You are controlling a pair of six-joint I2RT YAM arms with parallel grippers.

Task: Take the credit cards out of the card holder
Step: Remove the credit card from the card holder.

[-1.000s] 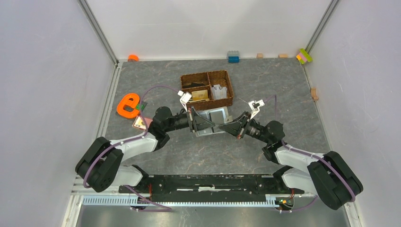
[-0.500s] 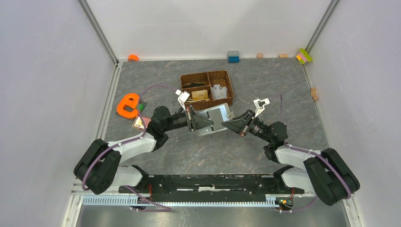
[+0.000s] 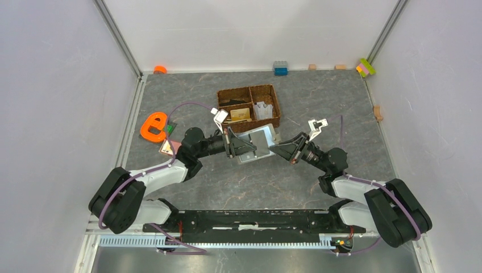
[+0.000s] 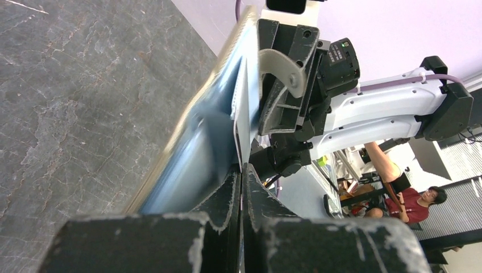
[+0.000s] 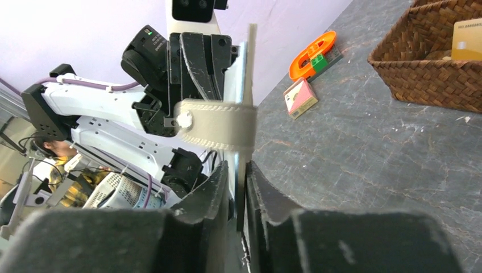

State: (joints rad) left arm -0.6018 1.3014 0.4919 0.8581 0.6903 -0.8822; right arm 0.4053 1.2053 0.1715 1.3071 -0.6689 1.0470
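Observation:
The grey card holder [image 3: 260,141] hangs tilted above the table between my two grippers, just in front of the basket. My left gripper [image 3: 241,147] is shut on a thin flap inside the holder. My right gripper [image 3: 277,149] is opening at its right edge. The left wrist view shows the holder edge-on with a light-blue inside face [image 4: 193,153], and my left gripper [image 4: 241,170] pinching it. The right wrist view shows its thin edge [image 5: 246,74] and strap tab [image 5: 219,125] above my right gripper [image 5: 237,170]. An orange-tan credit card [image 3: 241,114] lies in the basket.
The brown woven divided basket [image 3: 274,99] stands just behind the holder; it also shows in the right wrist view [image 5: 432,62]. An orange e-shaped piece [image 3: 152,126] and a small pink box [image 3: 168,148] lie at the left. Small blocks [image 3: 280,68] line the back wall.
The holder still hangs between both grippers. The right arm has drawn back slightly to the right.

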